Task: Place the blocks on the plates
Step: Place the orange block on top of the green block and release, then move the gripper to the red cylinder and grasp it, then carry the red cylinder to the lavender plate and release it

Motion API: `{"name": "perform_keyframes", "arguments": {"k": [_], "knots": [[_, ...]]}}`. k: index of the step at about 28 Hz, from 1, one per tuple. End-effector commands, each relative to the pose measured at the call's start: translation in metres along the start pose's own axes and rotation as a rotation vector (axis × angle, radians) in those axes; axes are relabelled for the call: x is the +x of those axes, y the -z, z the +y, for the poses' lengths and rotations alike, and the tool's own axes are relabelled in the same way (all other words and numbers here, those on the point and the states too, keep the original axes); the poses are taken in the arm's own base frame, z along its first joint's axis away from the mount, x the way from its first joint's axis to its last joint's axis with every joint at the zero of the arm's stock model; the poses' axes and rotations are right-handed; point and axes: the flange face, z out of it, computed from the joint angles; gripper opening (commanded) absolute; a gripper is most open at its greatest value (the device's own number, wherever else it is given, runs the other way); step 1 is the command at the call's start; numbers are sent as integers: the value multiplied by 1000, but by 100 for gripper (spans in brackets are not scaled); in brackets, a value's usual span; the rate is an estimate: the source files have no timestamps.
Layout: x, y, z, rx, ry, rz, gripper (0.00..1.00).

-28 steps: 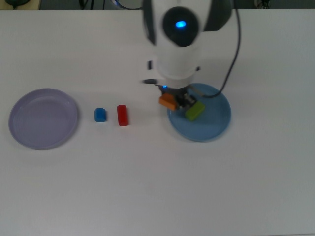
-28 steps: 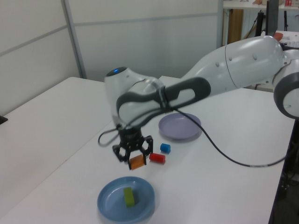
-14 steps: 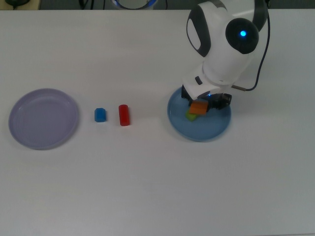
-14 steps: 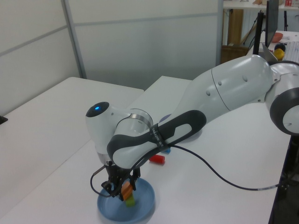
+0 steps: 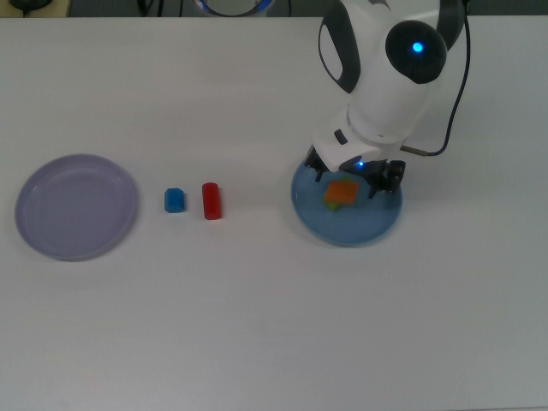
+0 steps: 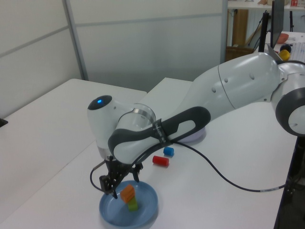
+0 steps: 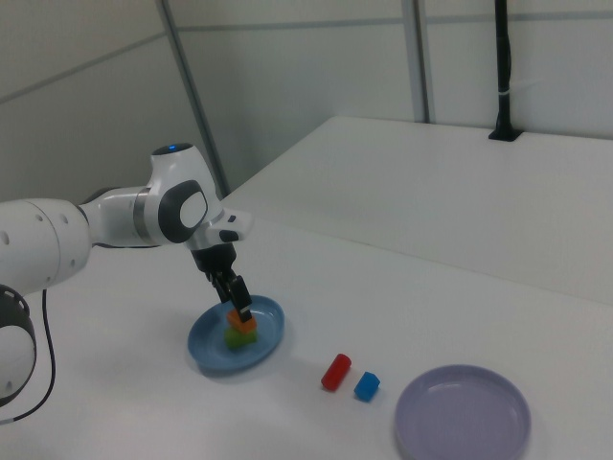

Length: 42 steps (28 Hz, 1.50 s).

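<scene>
White tabletop [image 5: 257, 325]: the arm bends down over the blue plate [image 5: 377, 224], its claw [image 5: 353, 176] spread wide, holding nothing, above the orange block [image 5: 342, 193] resting on the green block [image 6: 132, 206]; the lavender plate [image 5: 75, 206] lies well apart.

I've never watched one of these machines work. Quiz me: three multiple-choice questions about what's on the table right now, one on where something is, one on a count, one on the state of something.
1. Where is the orange block?
A. on the green block in the blue plate
B. in the lavender plate
C. on the bare table

2. How many blocks lie on the table outside any plate?
A. none
B. two
C. four

3. The gripper is:
A. shut on the orange block
B. shut on the red block
C. open over the blue plate

Key: 1 A, orange sits atop green; 2 B, only the blue block and red block; 3 C, the jaws stand apart on either side of the orange block.
</scene>
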Motion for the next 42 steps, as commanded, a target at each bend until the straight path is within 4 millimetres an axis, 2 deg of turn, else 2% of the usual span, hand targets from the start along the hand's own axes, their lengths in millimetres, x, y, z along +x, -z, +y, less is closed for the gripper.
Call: {"name": "perform_keyframes", "arguments": {"k": [1, 4, 8, 9, 12, 14, 15, 16, 19, 23, 25, 30, 31, 37, 42], "knots": [[16, 32, 47, -4, 25, -1, 100], [37, 42, 97, -11, 114, -23, 100], [54, 40, 137, -9, 226, -45, 100], [61, 33, 153, -10, 251, -58, 100], [69, 20, 173, -22, 256, -75, 100], [74, 1, 182, -28, 255, -100, 100], [77, -14, 190, -32, 258, -119, 97], [78, -20, 191, -34, 258, -128, 94], [79, -45, 191, -45, 259, -162, 93], [81, -66, 191, -53, 258, -184, 76], [84, -69, 197, -50, 244, -182, 63], [88, -68, 209, -39, 224, -183, 3], [89, -68, 210, -36, 221, -182, 0], [93, -61, 222, -30, 210, -172, 0], [94, -60, 224, -28, 229, -170, 0]]}}
